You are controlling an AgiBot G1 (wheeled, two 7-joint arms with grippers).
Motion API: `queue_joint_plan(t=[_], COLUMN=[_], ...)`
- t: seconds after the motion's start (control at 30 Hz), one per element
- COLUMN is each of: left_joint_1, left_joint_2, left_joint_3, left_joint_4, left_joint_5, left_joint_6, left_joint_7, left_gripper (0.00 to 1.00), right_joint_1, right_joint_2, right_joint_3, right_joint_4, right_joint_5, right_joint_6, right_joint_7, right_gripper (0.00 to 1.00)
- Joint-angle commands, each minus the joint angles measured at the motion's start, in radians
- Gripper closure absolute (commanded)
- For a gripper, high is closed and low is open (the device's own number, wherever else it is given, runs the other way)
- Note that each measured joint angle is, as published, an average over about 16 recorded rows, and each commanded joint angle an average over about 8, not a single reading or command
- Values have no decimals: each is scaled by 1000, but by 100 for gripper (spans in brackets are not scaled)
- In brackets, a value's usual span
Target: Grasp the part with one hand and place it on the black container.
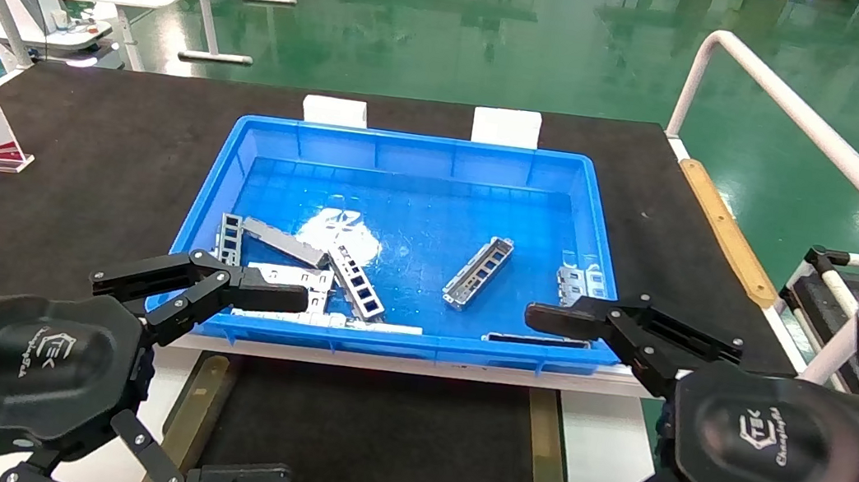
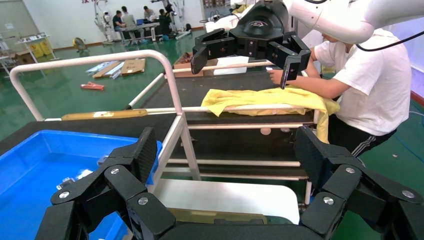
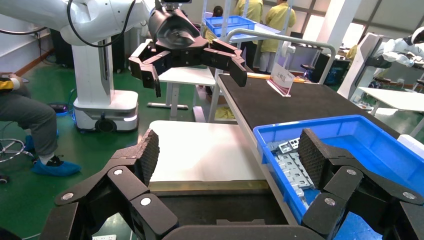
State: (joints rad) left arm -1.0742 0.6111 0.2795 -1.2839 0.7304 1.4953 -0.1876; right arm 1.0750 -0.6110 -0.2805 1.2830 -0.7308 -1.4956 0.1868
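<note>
While I look down from the head view, the part [image 1: 478,272] lies alone on the floor of the blue bin [image 1: 409,147], a little toward three o'clock of the bin's middle, its long axis running from seven to one o'clock. Other pale metal pieces [image 1: 309,275] crowd the bin's eight o'clock corner, and one more [image 1: 580,284] sits at the four o'clock side. My left gripper [image 1: 269,386] hangs at the bin's seven o'clock corner, fingers spread wide, holding nothing. My right gripper [image 1: 532,408] hangs at the five o'clock corner, equally spread and empty. Between them, at six o'clock below the bin, lies the black container [image 1: 370,441] with its brass strips [image 1: 545,447].

From the left wrist view, my left gripper [image 2: 227,155] shows both fingers [image 2: 142,150] far apart, with the bin [image 2: 30,165] beside one finger and my right gripper [image 2: 245,55] farther off, also open.

From the right wrist view, my right gripper [image 3: 230,155] is spread, the bin [image 3: 360,145] and its metal pieces [image 3: 290,165] near one finger [image 3: 312,155], my left gripper [image 3: 192,67] open beyond.
</note>
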Motion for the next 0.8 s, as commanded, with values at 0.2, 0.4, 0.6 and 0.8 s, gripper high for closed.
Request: queue_joint_plan(t=[0.2,0.4,0.6,0.8], left_joint_1=[0,0,0,0], left_joint_2=[0,0,0,0], left_joint_3=[0,0,0,0], left_joint_4=[0,0,0,0], left_joint_5=[0,0,0,0], left_joint_6=[0,0,0,0], left_joint_7=[0,0,0,0], left_gripper=[0,0,0,0], right_joint_1=[0,0,0,0], right_joint_2=[0,0,0,0], right_joint_3=[0,0,0,0], right_joint_4=[0,0,0,0], right_joint_5=[0,0,1,1], right_joint_6=[0,0,0,0], right_joint_7=[0,0,0,0], right_gripper=[0,0,0,0])
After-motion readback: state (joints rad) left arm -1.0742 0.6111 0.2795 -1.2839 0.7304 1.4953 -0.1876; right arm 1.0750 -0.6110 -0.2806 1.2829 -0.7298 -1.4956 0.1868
